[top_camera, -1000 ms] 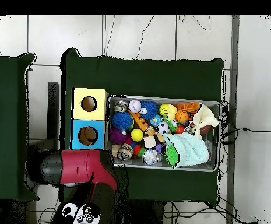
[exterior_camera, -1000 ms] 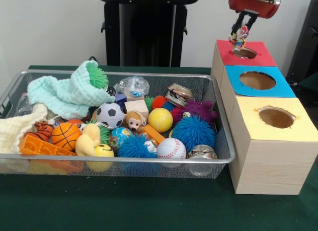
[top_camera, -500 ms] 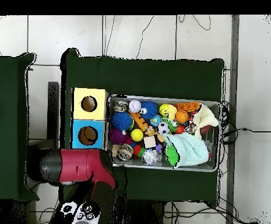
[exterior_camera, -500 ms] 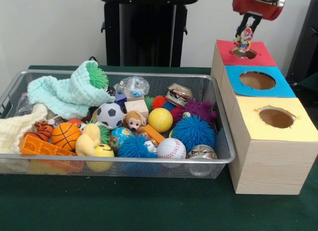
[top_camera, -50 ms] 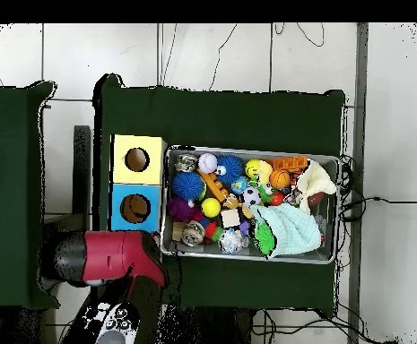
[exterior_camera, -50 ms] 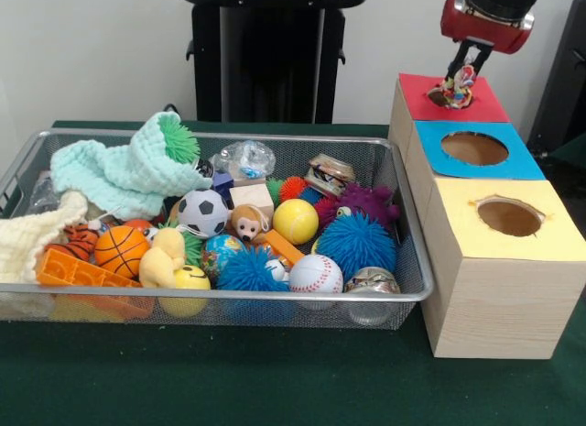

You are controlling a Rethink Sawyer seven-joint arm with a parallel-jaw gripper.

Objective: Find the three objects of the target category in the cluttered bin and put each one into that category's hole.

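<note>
One small multicoloured toy (exterior_camera, -50 ms: 458, 85) was seen clamped between the fingers of the gripper (exterior_camera, -50 ms: 461, 80) in the upper right of the front view, held just over the hole in the red-topped box (exterior_camera, -50 ms: 478, 104). Against the frames a second and half a second earlier, the gripper had been shifted slightly rightward and lowered, and the toy had been carried with it to hang at the hole's rim rather than left of it. This was judged to mean the drop was close, with the toy not yet released. The blue-topped box (exterior_camera, -50 ms: 513, 166) and yellow-topped box (exterior_camera, -50 ms: 549, 232) stood in a row in front, touching, both holes showing nothing inside. The wire bin (exterior_camera, -50 ms: 403, 293), at centre left, was crowded with balls, plush toys and cloths; its right rim sat just beside the boxes, leaving little room there. Open green tablecloth (exterior_camera, -50 ms: 275, 380) was left along the lower edge.

In the overhead view, the red arm (top_camera, -50 ms: 113, 255) was seen at lower left, covering the red box; the gripper and toy were hidden beneath it. The arm had been drawn a little further left in frame. Clear cloth was seen above the bin.
</note>
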